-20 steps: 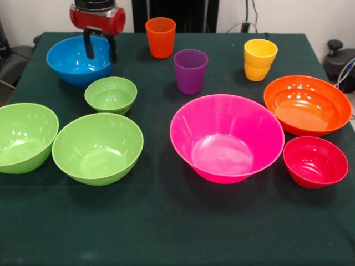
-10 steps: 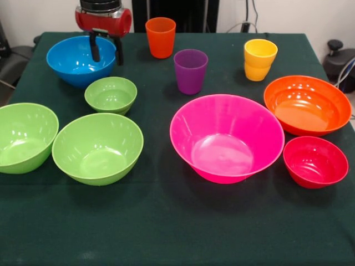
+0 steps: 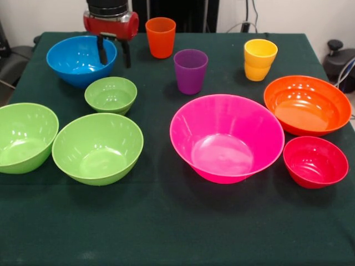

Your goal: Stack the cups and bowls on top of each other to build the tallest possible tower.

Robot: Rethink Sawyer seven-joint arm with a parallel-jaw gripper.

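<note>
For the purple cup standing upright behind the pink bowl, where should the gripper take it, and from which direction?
Probably from straight above, fingers straddling the purple cup across its open mouth or pinching one rim wall. It stands upright, mouth up, narrow, with bare cloth all round; the pink bowl in front sits apart. The gripper, open, hangs by the blue bowl.

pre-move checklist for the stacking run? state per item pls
1. Gripper open: ok, its two fingers hang apart with the blue bowl's right rim between them.
2. Gripper lined up on one item: ok, it straddles the blue bowl's right rim.
3. Tower started: not ok; all bowls sit apart. Only the yellow cups look nested.
4. Cups upright: ok, orange cup and purple cup stand mouth up.
5. Wide base available: ok, pink bowl sits open and uncovered.
6. Gripper height above the table: cannot tell.
</note>
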